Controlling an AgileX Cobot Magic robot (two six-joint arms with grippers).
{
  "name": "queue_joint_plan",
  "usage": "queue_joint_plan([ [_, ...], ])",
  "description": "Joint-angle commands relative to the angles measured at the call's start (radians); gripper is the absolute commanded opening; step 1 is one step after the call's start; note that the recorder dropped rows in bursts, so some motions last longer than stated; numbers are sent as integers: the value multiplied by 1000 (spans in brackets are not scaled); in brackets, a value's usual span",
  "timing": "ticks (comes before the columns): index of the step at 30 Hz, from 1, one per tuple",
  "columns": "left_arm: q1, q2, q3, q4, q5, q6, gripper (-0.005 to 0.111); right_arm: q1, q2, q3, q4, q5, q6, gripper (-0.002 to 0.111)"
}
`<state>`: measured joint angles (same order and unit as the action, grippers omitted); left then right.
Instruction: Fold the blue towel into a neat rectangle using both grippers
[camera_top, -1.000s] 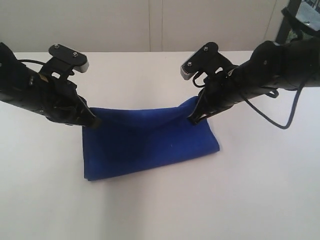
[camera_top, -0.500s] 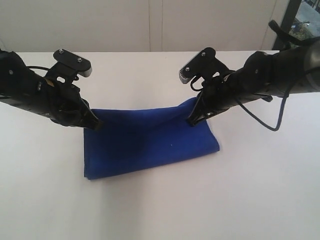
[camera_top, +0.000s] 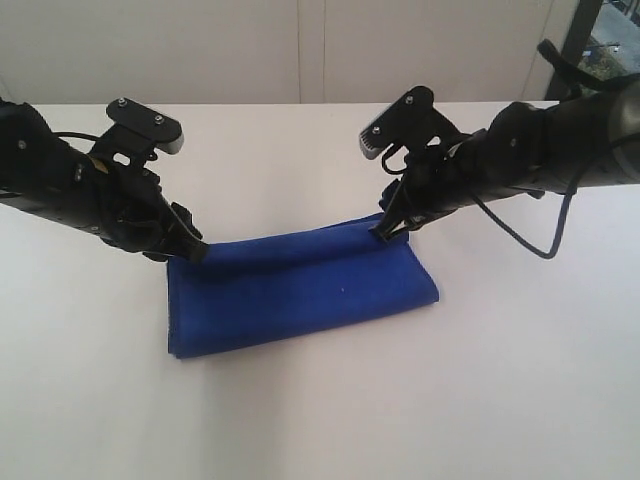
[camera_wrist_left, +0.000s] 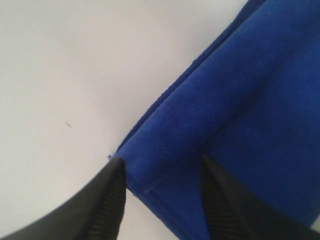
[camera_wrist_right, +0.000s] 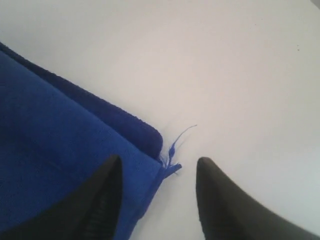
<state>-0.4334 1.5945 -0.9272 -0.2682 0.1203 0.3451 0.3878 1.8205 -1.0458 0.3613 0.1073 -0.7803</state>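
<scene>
The blue towel (camera_top: 300, 290) lies lengthwise from my left gripper (camera_top: 193, 249) to my right gripper (camera_top: 384, 229); both pairs of fingers (camera_wrist_left: 112, 200) stand apart, straddling its end corners.

The blue towel (camera_top: 300, 290) is soft matt cloth; the table (camera_top: 500, 400) is smooth white.

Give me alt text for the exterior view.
A folded blue towel lies flat on a white table, with the left hand and right hand at its two far corners.
</scene>
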Motion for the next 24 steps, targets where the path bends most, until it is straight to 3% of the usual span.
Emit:
queue_joint_plan([
  [1,2,2,-7,-5,6,-6,52,0,-3,-5,5,-26,4,45],
  [6,2,0,-7,7,16,-6,52,0,-10,-5,5,12,100,43],
  [10,2,-1,-26,7,93,-6,46,-2,-23,-53,5,169,192,30],
  [16,2,-1,-171,5,304,-11,3,-33,-23,-206,-6,447,282,7],
  [17,2,-1,-194,-3,325,-23,0,-40,-23,-227,-20,491,308,3],
  [24,2,43,-238,-79,437,-88,0,-70,17,-240,-119,690,401,0],
])
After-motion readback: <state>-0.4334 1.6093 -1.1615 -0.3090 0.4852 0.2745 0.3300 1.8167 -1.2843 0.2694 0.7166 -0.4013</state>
